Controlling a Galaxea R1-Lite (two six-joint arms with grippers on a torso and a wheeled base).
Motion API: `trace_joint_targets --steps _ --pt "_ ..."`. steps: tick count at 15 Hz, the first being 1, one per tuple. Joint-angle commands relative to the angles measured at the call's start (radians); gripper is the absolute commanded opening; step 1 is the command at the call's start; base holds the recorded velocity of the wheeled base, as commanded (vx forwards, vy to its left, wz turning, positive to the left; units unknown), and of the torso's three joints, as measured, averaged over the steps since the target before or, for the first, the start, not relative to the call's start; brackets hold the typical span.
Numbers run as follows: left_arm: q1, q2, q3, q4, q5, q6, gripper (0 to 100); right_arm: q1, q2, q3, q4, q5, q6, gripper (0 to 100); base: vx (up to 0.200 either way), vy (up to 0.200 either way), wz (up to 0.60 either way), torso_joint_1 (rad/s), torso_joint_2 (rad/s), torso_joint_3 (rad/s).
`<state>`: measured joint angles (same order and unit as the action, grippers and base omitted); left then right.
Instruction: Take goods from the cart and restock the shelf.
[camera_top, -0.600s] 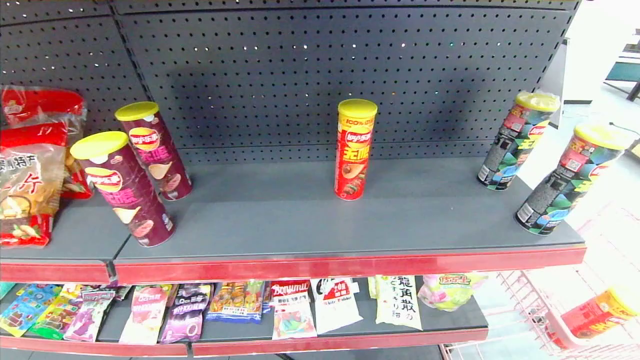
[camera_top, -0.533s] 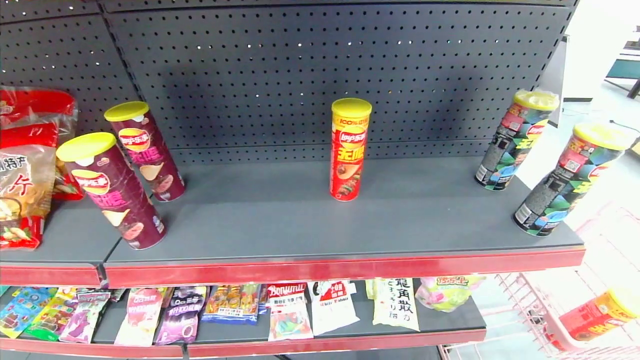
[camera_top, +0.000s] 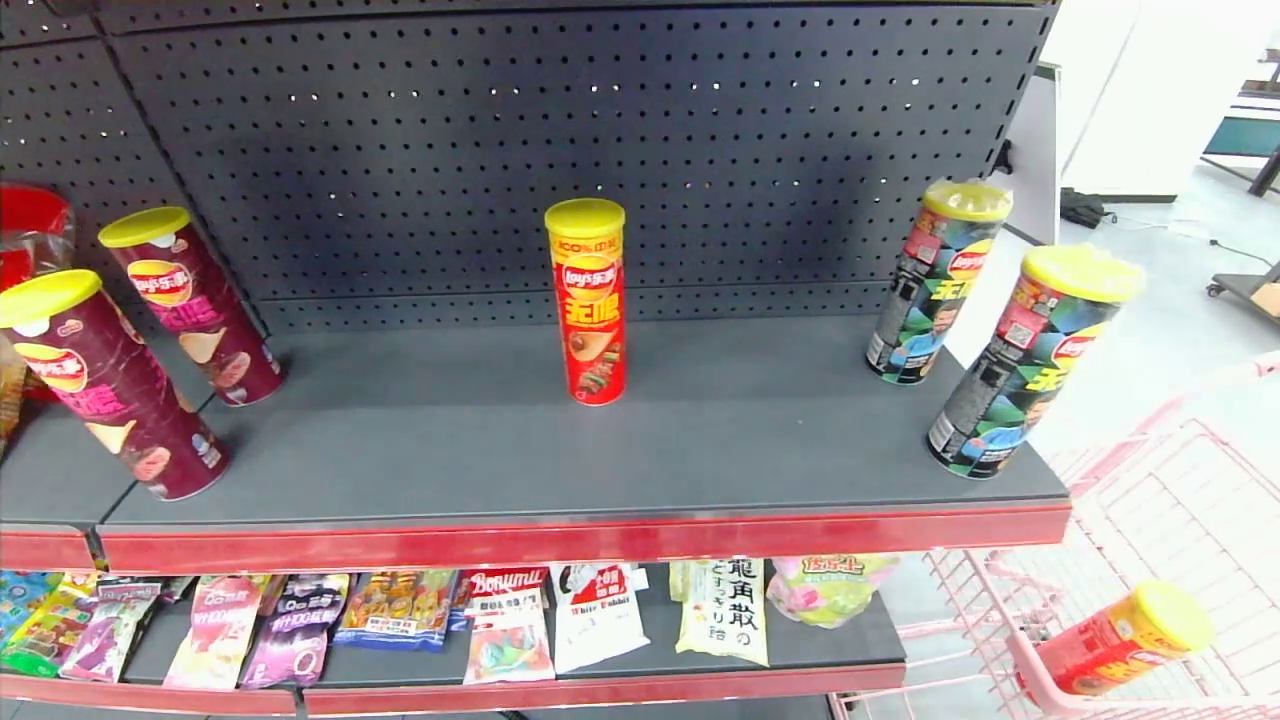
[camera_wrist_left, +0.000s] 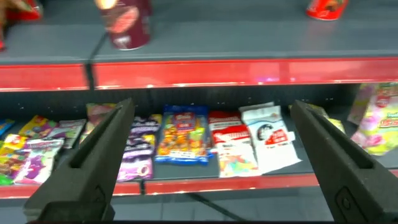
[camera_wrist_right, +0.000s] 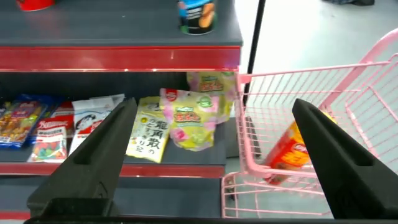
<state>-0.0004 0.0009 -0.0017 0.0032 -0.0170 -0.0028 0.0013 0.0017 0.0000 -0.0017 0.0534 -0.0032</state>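
**Both claws open, one can left in the cart**

The left claw hung with its two dark fingers spread wide and nothing between them, facing the lower shelf and its row of snack packets. The right claw was just as wide open and empty, facing the right end of that lower shelf and the pink wire cart beside it.

In the cart, at the robot's right and below the upper shelf, a red-and-yellow can lay tilted against the wire wall (the right wrist view caught it too).

The upper shelf, with a red front strip and a dark pegboard behind it, carried five upright cans. A red can stood alone near the middle, towards the back. Two maroon cans stood at the left end, one nearer the front edge. Two dark patterned cans stood at the right end, one close to the front corner. All had yellow lids.
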Motion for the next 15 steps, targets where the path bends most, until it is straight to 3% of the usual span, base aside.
trace_joint_targets --steps 1,3,7,15 --pt "0.000 -0.001 0.000 0.000 0.000 0.000 100 0.000 0.000 0.000 0.000 0.000 0.000 100 0.000 -0.200 0.00 0.012 0.00 0.002" --pt "0.000 -0.001 0.000 0.000 0.000 0.000 100 0.000 0.000 0.000 0.000 0.000 0.000 100 0.000 -0.200 0.00 -0.002 0.00 0.002" --pt "0.000 -0.001 0.000 0.000 0.000 -0.002 100 0.000 0.000 0.000 0.000 0.000 0.005 100 0.000 0.000 0.00 0.000 0.00 0.000" --pt "0.000 -0.001 0.000 0.000 0.000 -0.002 100 0.000 0.000 0.000 0.000 0.000 0.006 100 0.000 0.000 -0.60 0.004 0.00 0.003"
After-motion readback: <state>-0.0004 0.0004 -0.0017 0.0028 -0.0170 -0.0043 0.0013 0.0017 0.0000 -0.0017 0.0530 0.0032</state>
